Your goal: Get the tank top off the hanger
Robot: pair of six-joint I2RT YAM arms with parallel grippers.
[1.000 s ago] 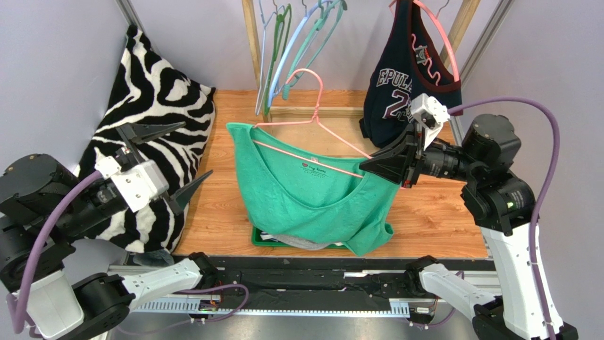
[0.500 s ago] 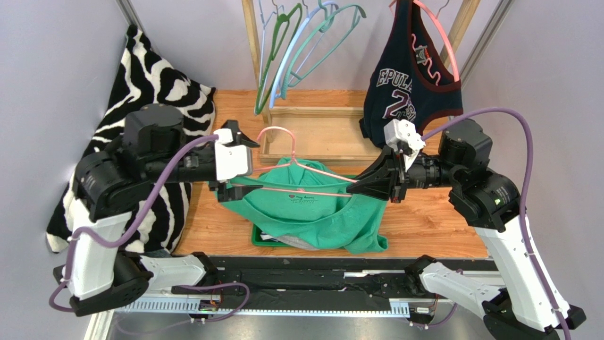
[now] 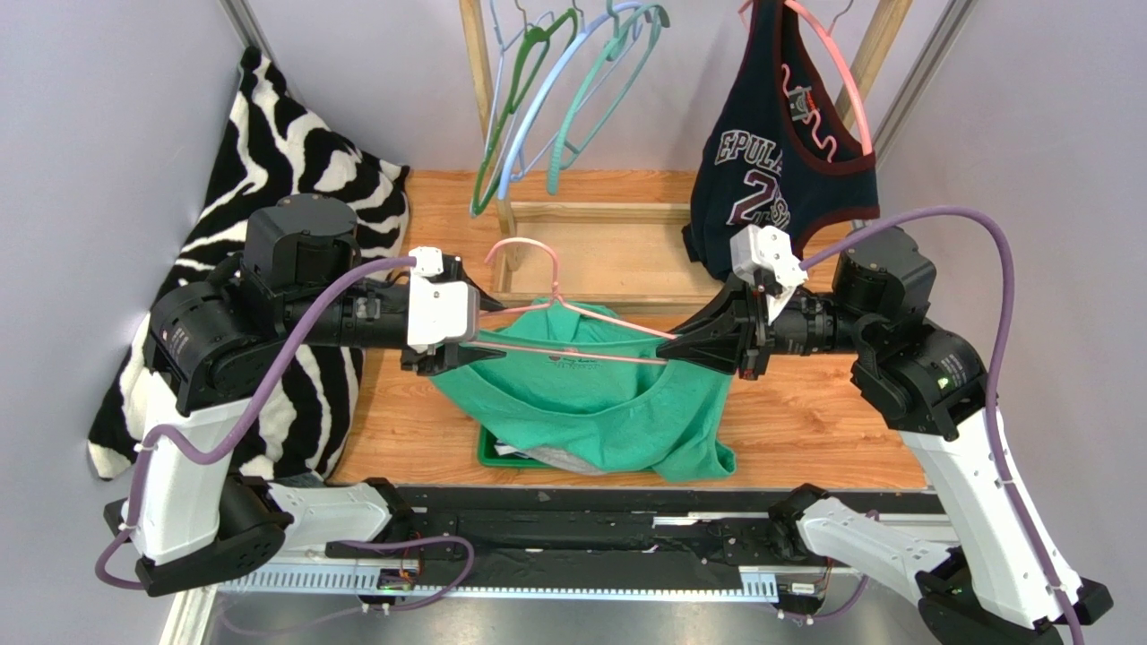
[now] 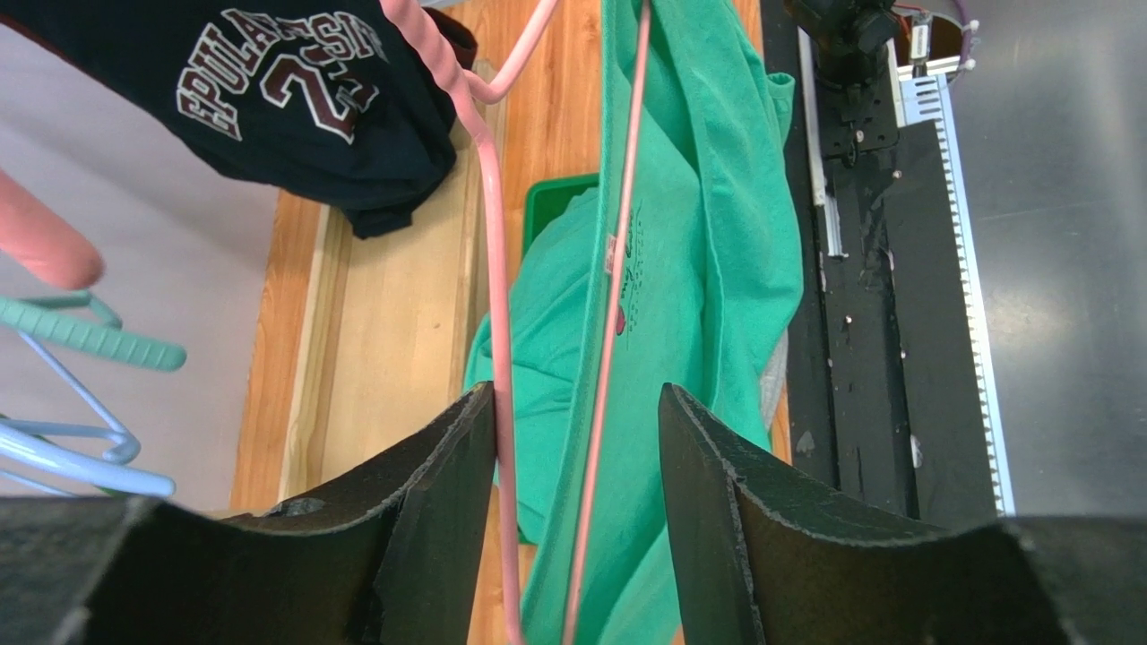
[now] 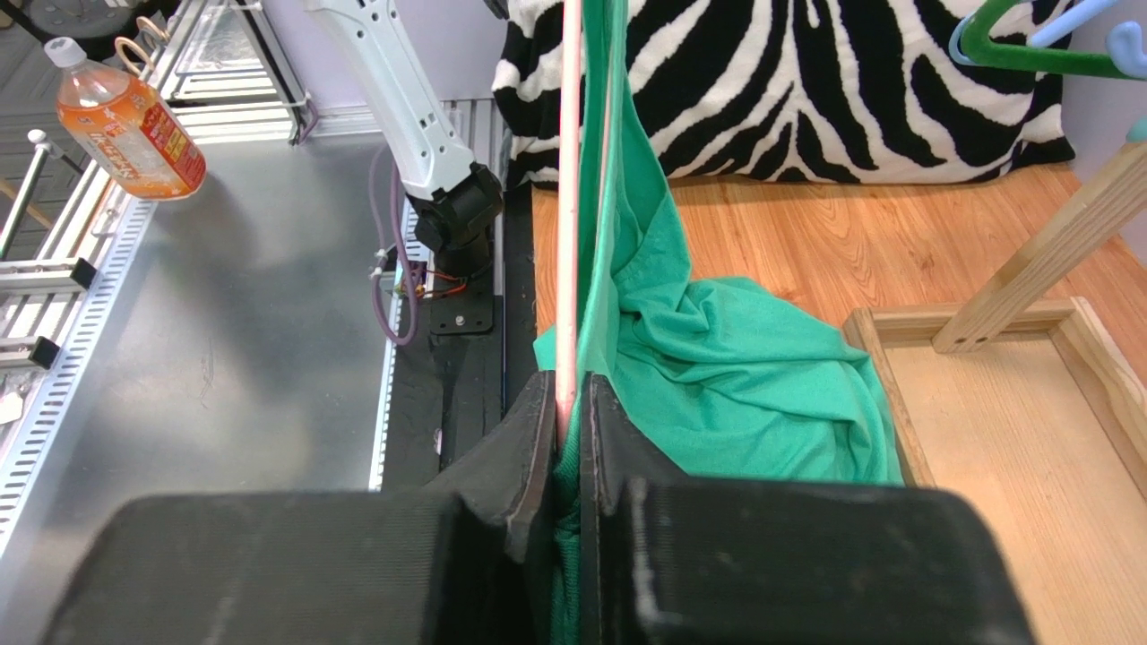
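A green tank top (image 3: 593, 403) hangs on a pink hanger (image 3: 579, 323) held level above the table. My right gripper (image 3: 687, 352) is shut on the hanger's right end together with a fold of the green cloth. In the right wrist view the pink wire (image 5: 570, 202) and the tank top (image 5: 727, 363) run into the shut gripper (image 5: 576, 403). My left gripper (image 3: 471, 352) is open at the hanger's left end. In the left wrist view the hanger (image 4: 488, 202) and the tank top (image 4: 700, 229) pass between the open gripper (image 4: 576, 444); the wire lies against the left finger.
A zebra pillow (image 3: 290, 175) leans at the back left. A wooden rack (image 3: 606, 262) holds several empty hangers (image 3: 539, 94) and a dark jersey (image 3: 774, 161). A green tray (image 3: 488, 450) lies under the tank top. A bottle (image 5: 128, 128) stands off the table.
My left arm has swung in from the left, and its open jaws now straddle the hanger's left end. The right gripper has lowered the hanger, and the tank top bunches lower.
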